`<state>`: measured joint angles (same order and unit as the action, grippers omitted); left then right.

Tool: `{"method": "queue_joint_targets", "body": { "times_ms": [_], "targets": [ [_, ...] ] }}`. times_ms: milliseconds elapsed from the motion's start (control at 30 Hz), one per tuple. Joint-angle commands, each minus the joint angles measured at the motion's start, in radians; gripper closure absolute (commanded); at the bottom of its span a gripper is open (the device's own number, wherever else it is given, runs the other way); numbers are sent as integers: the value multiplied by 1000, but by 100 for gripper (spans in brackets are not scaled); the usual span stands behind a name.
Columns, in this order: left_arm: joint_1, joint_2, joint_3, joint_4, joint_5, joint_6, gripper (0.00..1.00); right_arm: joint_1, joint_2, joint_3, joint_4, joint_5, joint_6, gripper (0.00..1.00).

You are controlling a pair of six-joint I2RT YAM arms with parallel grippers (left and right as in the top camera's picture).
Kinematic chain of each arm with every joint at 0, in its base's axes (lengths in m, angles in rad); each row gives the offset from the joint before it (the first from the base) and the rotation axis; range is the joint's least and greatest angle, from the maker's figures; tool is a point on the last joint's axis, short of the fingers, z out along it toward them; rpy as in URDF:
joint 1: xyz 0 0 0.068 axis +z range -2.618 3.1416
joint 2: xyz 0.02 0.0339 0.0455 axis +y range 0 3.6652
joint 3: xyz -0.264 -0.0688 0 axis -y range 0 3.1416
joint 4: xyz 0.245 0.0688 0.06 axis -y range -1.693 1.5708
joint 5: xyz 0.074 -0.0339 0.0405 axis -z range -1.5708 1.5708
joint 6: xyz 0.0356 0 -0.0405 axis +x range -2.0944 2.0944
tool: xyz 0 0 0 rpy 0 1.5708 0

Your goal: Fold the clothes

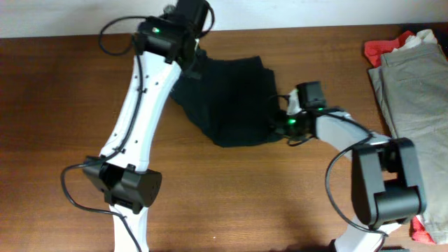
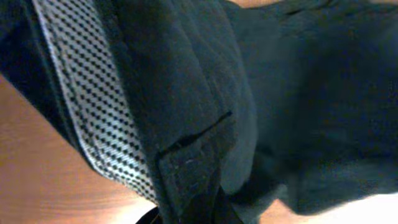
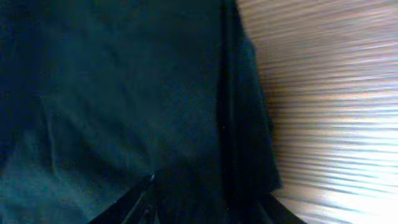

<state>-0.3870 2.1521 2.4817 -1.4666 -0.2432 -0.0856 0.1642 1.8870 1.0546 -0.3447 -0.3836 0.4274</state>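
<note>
The black garment [image 1: 231, 98] lies bunched on the wooden table at the back centre. My left gripper [image 1: 190, 64] is at its back left corner. In the left wrist view the gripper [image 2: 205, 211] is shut on a fold of the garment [image 2: 298, 93], next to the pale dotted mesh lining [image 2: 93, 106]. My right gripper [image 1: 278, 115] is at the garment's right edge. In the right wrist view dark fabric [image 3: 124, 93] fills the space between the fingers [image 3: 205, 205], which look shut on it.
Beige-khaki trousers [image 1: 416, 84] lie at the right edge with a red cloth [image 1: 385, 47] behind them. Another bit of red [image 1: 423, 227] shows at the front right. Bare wooden table [image 1: 70, 105] stretches left and in front.
</note>
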Motion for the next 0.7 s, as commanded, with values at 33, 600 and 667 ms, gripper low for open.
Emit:
{"method": "queue_joint_targets", "body": {
  "times_ms": [33, 600, 667],
  "targets": [
    [-50, -27, 34, 52, 166, 34, 100, 89, 51, -37, 32, 28, 87, 54],
    [-80, 204, 22, -22, -72, 79, 100, -172, 48, 135, -283, -88, -117, 45],
    [-61, 204, 28, -42, -137, 75, 99, -170, 48, 135, -291, -86, -126, 45]
  ]
}}
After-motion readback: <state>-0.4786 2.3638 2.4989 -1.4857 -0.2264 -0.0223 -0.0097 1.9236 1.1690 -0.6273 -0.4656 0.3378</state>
